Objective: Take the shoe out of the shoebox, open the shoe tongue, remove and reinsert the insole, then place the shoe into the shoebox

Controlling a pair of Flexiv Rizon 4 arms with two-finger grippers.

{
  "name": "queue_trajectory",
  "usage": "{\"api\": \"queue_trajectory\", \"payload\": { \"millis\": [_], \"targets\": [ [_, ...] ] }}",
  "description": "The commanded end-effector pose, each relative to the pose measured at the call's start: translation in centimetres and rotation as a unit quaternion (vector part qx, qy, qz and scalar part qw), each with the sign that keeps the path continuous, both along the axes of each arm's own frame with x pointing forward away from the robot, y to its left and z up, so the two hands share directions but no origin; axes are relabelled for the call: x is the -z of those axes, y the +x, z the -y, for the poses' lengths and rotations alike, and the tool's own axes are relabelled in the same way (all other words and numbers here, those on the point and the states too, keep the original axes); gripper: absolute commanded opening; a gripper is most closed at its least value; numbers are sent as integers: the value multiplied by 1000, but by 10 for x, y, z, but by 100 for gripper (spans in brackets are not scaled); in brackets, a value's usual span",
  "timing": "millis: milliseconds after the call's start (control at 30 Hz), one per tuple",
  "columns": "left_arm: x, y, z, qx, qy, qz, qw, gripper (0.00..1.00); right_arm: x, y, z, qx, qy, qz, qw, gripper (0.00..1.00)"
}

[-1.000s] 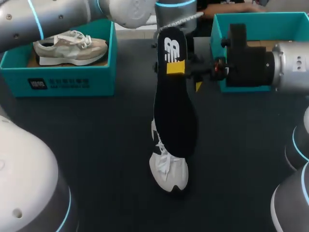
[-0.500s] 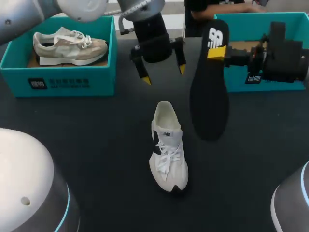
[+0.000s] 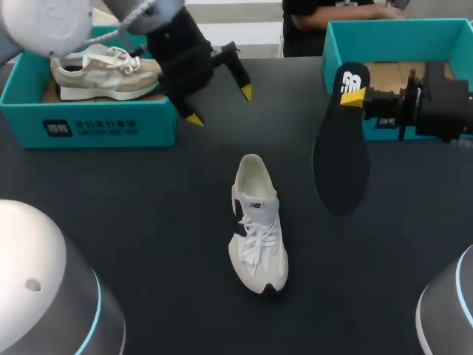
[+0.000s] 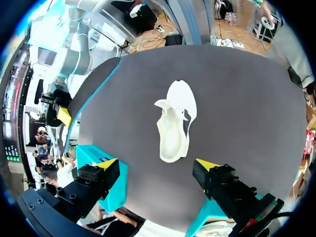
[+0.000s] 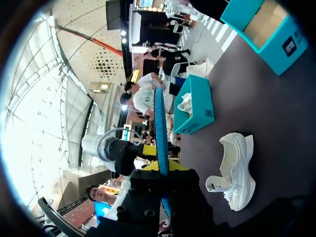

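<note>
A white shoe [image 3: 256,222] lies on the dark table at the middle, toe toward me, its tongue pulled open and its inside bare. My right gripper [image 3: 358,97] is shut on the heel end of the black insole [image 3: 341,155], which hangs in the air to the right of the shoe. In the right wrist view the insole [image 5: 160,128] shows edge-on between the fingers of the right gripper [image 5: 162,168], with the shoe [image 5: 237,170] on the table beyond. My left gripper [image 3: 219,104] hangs open behind the shoe, holding nothing. Ahead of the left gripper [image 4: 158,165] lie the shoe [image 4: 175,121] and the insole [image 4: 89,94].
A teal shoebox [image 3: 103,126] at the back left holds a beige shoe [image 3: 107,68]. A second teal shoebox [image 3: 384,24] stands at the back right, behind my right gripper. My arm bases [image 3: 44,288] fill the near corners.
My right gripper has carried the insole to the right, away from above the shoe. My left gripper has swung left and back toward the left shoebox, still open.
</note>
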State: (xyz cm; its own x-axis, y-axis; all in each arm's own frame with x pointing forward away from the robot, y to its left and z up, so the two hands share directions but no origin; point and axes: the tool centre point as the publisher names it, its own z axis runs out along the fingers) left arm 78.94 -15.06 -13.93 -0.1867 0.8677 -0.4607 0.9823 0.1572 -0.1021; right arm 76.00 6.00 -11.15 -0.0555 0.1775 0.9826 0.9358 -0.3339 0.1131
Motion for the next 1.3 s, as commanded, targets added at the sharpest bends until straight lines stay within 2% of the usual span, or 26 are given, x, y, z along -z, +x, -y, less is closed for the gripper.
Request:
{"api": "queue_trajectory", "payload": {
  "millis": [33, 500, 533, 633, 700, 867, 1133, 1300],
  "targets": [
    [2, 1, -8, -10, -142, 12, 990, 100, 1, 6, -11, 1, 0, 0, 1000, 0],
    [2, 1, -8, -10, -142, 12, 990, 100, 1, 6, -11, 1, 0, 0, 1000, 0],
    [8, 0, -8, -6, -178, 38, 983, 100, 1, 6, -11, 1, 0, 0, 1000, 0],
    [13, -11, -6, 17, -280, 51, 958, 100, 2, 10, -13, 2, 9, -6, 1000, 0],
    [11, -15, -5, 34, -315, 75, 945, 100, 4, 16, -16, 1, 21, -8, 1000, 0],
    [-1, -18, -1, 42, -418, 118, 900, 100, 11, 33, -21, -13, 42, -43, 998, 0],
    [-12, -29, 6, 31, -502, 145, 852, 100, 14, 47, -34, -32, 62, -82, 994, 0],
    [-5, -32, 17, 15, -530, 151, 834, 100, 24, 51, -43, -43, 73, -92, 992, 0]
  ]
}}
